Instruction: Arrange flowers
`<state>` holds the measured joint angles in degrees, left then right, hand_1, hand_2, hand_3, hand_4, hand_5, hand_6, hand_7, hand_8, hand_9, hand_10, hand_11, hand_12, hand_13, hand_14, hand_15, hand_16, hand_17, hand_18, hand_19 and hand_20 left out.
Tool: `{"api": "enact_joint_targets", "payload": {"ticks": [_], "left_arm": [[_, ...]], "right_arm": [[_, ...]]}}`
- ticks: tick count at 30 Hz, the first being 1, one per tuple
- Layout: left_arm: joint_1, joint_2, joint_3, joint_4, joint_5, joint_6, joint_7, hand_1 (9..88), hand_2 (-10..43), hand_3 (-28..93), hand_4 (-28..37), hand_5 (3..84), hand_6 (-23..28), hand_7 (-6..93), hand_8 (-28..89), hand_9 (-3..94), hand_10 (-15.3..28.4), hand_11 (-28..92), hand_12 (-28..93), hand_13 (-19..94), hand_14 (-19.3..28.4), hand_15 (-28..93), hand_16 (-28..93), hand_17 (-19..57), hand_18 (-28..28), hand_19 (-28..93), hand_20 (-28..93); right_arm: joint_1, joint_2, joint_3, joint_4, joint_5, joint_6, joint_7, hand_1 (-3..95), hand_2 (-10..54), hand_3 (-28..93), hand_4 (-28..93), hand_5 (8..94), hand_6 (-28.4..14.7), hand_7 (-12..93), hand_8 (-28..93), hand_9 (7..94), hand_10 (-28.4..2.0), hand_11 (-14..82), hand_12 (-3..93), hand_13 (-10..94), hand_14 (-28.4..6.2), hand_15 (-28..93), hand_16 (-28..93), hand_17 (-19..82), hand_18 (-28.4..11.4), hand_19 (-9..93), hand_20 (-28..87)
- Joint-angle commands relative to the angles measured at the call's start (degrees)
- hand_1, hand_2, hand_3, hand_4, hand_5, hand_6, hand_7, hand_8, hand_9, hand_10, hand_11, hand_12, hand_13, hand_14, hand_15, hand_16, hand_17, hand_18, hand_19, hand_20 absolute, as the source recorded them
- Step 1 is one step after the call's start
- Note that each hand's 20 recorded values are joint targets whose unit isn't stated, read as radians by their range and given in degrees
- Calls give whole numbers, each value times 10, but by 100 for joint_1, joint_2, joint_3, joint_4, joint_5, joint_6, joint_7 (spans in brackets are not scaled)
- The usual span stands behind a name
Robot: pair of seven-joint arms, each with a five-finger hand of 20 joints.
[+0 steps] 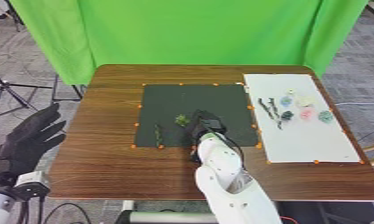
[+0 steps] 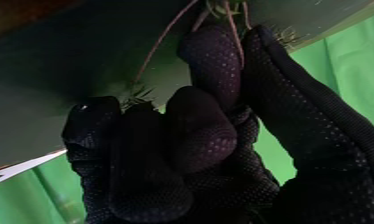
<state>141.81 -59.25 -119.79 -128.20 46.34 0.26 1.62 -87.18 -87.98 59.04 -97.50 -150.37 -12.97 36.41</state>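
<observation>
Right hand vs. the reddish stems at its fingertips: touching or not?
Touching. The right wrist view shows thin reddish stems running down against the right hand, one of them into the pinch between fingers and thumb.

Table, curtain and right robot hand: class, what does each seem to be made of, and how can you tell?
Table: wood, or a wood-look laminate; brown with streaky grain and a smooth finish.
Curtain: probably matt green cloth, as it hangs in soft folds.
Right robot hand: covered in black fabric, seemingly a knit or mesh, judging by its fine dotted texture.
</observation>
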Motion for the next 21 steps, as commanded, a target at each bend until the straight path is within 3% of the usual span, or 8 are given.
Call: {"api": "enact_joint_targets", "payload": {"ticks": [1,5,11,21], "left_arm": [[39,50,12,12,-30,-15,-17,202,-20,705,-283,208,8,209,-102,167,87,109,204,137,108,141,84,-110,182,365,97],[67,26,-5,1,-29,-4,6,201,-19,706,-283,207,8,209,-103,167,87,110,204,137,108,141,84,-110,182,366,97],[54,12,-6,6,-23,-6,7,201,-19,705,-283,208,8,209,-103,167,87,110,203,138,107,139,84,-110,182,366,96],[89,-5,-22,-3,-17,-19,16,201,-18,704,-283,207,8,210,-104,167,87,111,203,137,108,141,85,-110,182,366,96]], "right_arm": [[-53,-90,-37,2,-41,-2,5,341,-25,844,-183,816,28,486,217,860,-84,633,529,823,-80,848,382,371,-236,894,428],[-84,-57,-14,-68,-10,-77,-18,315,-15,842,-188,819,20,468,181,854,-86,622,527,816,-79,839,387,365,-235,891,425],[-123,-22,27,-106,-44,-90,-35,262,-11,822,-191,782,1,497,-73,813,-99,614,525,773,-91,834,387,328,-231,866,442],[-164,43,59,-154,-120,-142,40,243,-13,811,-192,723,-14,489,-101,738,-120,618,515,726,-101,832,380,288,-233,837,466]]}}
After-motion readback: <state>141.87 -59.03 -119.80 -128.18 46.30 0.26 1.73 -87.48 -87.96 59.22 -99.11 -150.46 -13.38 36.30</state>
